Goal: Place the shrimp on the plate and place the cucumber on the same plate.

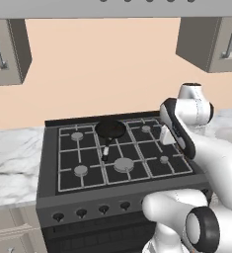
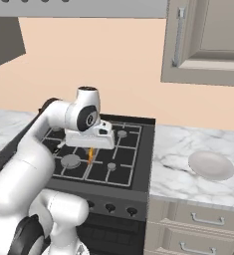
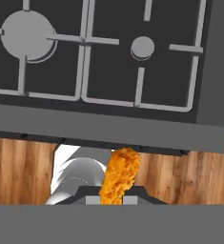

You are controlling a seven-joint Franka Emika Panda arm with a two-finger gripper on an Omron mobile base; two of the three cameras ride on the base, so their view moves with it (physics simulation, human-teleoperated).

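While over stove [image 2: 133, 149], end effector [image 2: 90, 155] (horiz.) grips shrimp [image 3: 119, 175].

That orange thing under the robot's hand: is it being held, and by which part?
Yes. The gripper is shut on the small curved orange shrimp, pinching one end; the rest sticks out beyond the fingers, above the stove.

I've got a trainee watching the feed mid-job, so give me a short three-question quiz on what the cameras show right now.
1. True or false: the shrimp is clamped in the end effector.
2. The plate lies on: A) the stove grates, B) the marble counter right of the stove, C) the floor.
3. Fill in: in the left base view, a black ____ sits on a rear burner.

Key: 1 true; 2 B; 3 frying pan.
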